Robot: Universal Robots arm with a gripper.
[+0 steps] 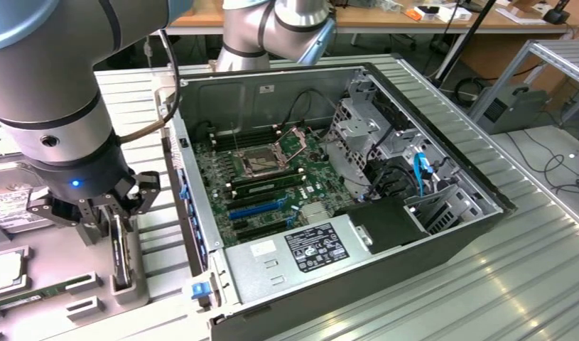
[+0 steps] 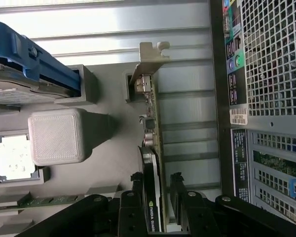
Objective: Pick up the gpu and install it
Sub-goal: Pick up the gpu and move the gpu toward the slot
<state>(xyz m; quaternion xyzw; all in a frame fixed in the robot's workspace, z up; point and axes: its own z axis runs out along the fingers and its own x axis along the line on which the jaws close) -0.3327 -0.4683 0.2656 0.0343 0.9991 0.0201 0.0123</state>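
Black, thin and rectangular, the gpu stands on its long edge, silver end bracket outward, in a slotted grey parts tray at eight o'clock of the open dark computer case in the exterior view. It is apparently propped this way so both flat faces can be reached. One black two-fingered gripper straddles the single card, jaws spread, neither finger visibly pressing it. One square processor chip lies nearby.
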